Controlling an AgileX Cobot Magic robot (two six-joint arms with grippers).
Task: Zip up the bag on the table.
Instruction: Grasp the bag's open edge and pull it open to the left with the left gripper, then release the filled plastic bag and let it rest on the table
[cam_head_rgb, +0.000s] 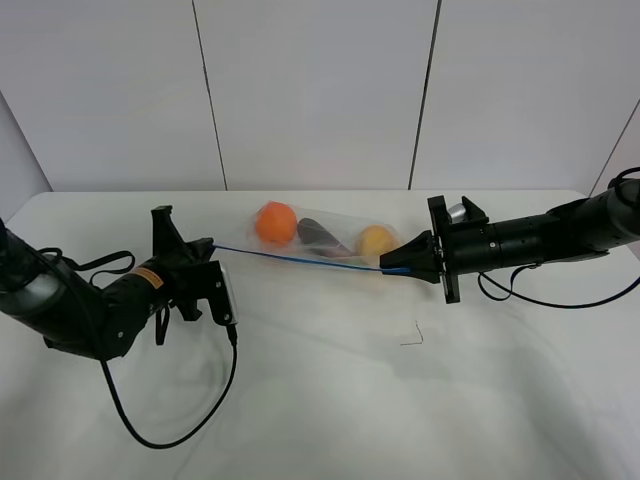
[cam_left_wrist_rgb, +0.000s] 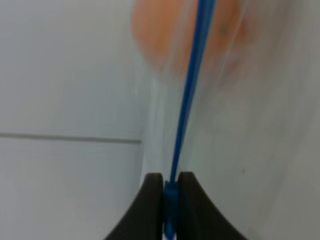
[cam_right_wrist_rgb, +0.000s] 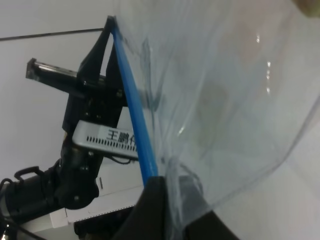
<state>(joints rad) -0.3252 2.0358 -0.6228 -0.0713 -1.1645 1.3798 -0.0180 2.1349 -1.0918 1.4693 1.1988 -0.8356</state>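
The clear bag (cam_head_rgb: 320, 240) lies stretched between both arms above the white table (cam_head_rgb: 330, 400). Its blue zipper strip (cam_head_rgb: 300, 258) runs taut from left to right. Through the plastic I see an orange (cam_head_rgb: 276, 222), a dark eggplant (cam_head_rgb: 322, 235) and a yellow fruit (cam_head_rgb: 376, 241). My left gripper (cam_head_rgb: 213, 246) is shut on the strip's left end; in the left wrist view its fingers (cam_left_wrist_rgb: 150, 210) pinch the blue strip (cam_left_wrist_rgb: 187, 100). My right gripper (cam_head_rgb: 405, 266) is shut on the strip's right end, and the right wrist view shows its fingers (cam_right_wrist_rgb: 152, 210) closed over the strip (cam_right_wrist_rgb: 132, 115) and plastic.
A black cable (cam_head_rgb: 170, 420) loops on the table under the left arm. A small dark mark (cam_head_rgb: 412, 338) lies on the table in front of the bag. White wall panels (cam_head_rgb: 320, 90) stand behind the table's far edge.
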